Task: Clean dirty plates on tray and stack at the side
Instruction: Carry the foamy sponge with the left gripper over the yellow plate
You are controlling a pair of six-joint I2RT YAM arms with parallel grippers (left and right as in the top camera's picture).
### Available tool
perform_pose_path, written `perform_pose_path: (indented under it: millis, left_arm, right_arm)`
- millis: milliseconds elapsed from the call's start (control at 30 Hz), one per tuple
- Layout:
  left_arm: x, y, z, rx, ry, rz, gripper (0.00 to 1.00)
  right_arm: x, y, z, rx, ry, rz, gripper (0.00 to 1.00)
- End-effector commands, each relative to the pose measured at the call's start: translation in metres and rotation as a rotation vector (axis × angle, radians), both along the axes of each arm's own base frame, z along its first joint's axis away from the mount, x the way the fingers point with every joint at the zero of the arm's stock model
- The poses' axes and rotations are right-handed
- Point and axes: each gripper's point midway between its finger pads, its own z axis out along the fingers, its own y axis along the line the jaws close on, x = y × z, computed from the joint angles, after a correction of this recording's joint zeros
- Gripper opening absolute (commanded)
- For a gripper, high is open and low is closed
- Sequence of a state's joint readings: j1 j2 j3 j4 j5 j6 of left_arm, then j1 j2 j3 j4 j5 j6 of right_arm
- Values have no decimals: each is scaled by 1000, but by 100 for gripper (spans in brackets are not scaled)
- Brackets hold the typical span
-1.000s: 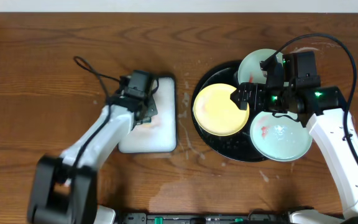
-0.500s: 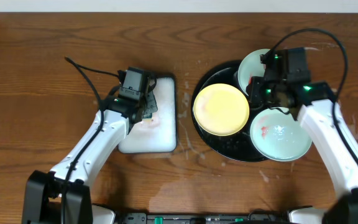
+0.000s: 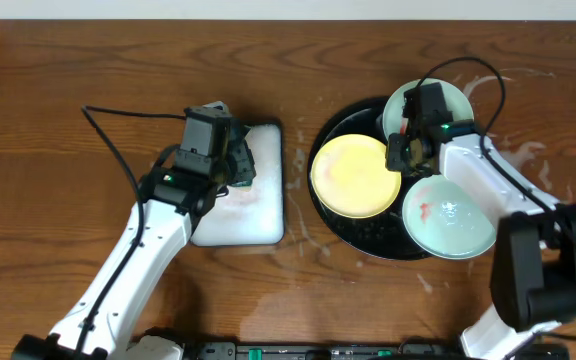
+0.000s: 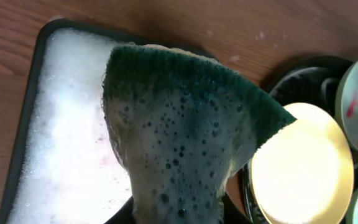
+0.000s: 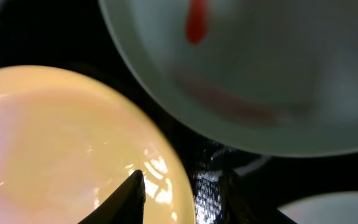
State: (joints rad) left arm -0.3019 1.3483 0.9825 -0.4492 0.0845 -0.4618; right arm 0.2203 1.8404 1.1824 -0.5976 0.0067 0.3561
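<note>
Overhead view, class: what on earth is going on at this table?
Two robot arms are washing dishes. The left gripper holds a soapy dark green sponge over the white foam-filled rectangular tray. The right gripper is at the pale yellow round plate's rim, fingers either side of the edge. That plate, the near pale mint plate and the far pale mint plate, both red-smeared, sit on the glossy black round tray; none is stacked aside.

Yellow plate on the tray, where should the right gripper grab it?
Probably the right rim of the yellow plate, pinched from above by the right gripper: it lies flat on the tray, so only the thin upturned edge offers a hold.
</note>
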Motion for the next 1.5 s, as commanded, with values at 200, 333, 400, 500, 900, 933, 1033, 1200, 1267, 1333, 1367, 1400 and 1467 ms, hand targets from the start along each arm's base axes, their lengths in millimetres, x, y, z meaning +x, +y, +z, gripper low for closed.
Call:
perform_pose_path:
  millis: [200, 333, 400, 500, 900, 933, 1033, 1200, 1267, 1333, 1367, 1400, 1467]
  left_arm:
    - [-4, -1, -3, 1, 17, -25, 8]
    - [-6, -1, -4, 4, 26, -25, 7]
    - [-7, -1, -5, 1, 28, -27, 8]
    - [-11, -12, -4, -53, 46, -71, 7]
    - [-7, -79, -16, -201, 65, -163, 7]
    - [-4, -84, -18, -204, 57, -175, 7]
    - [3, -96, -22, -211, 36, -199, 7]
    - [15, -110, -21, -232, -17, -222, 8]
    - [17, -119, -22, -246, -29, -228, 8]
    - [18, -130, -26, -271, -27, -227, 7]
    - [18, -136, -28, -281, -26, -231, 7]
    - [17, -144, -32, -290, -23, -237, 8]
    - [17, -158, -41, -297, -22, -261, 8]
  right_arm:
    - [-6, -2, -33, -23, 72, -8, 32]
    - [-10, 9, -46, 31, 109, 9, 22]
    - [-11, 13, -47, 56, 117, 16, 15]
    - [-12, 15, -47, 63, 118, 17, 7]
    - [-19, 31, -47, 110, 144, 14, 1]
    - [-19, 33, -47, 108, 144, 25, 1]
    - [-24, 38, -48, 100, 152, 58, 1]
    - [-27, 46, -48, 97, 152, 105, 1]
    - [-27, 48, -47, 105, 155, 109, 1]
    - [-29, 52, -47, 122, 160, 132, 1]
    - [-30, 55, -46, 135, 162, 145, 1]
    - [-31, 57, -46, 147, 166, 158, 1]
    - [-34, 60, -46, 161, 174, 177, 1]
